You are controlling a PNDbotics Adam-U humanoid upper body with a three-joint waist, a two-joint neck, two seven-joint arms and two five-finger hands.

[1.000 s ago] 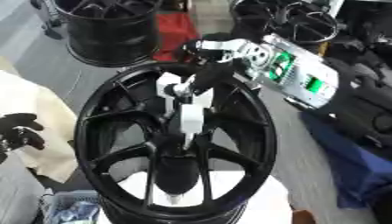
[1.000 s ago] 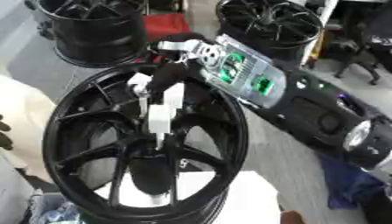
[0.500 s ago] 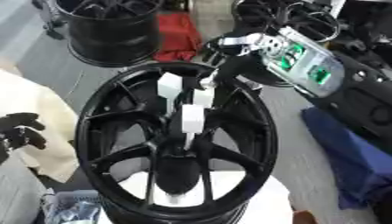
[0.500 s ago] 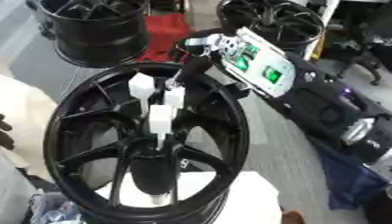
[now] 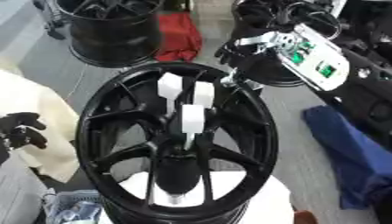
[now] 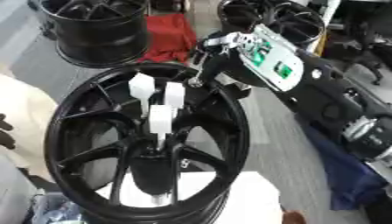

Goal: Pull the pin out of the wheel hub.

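Black multi-spoke alloy wheel hub [image 5: 115, 131]: lies flat, face up, at centre of view. Three white block-headed pins [image 5: 191, 119]: upright in the hub's middle, clustered just beside one another. Right hand [image 6: 208, 50]: above the hub's far rim, fingers open, empty. Left hand [image 5: 19, 131]: at the left edge, black fingers curled, empty. Blue cloth [image 5: 348, 148]: on the floor, right of the hub.

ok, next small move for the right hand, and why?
Probably move the right robot hand toward the nearest white pin and grasp it. The white pins stand upright in the wheel hub, while the hand sits over its far-right rim, apart from them.
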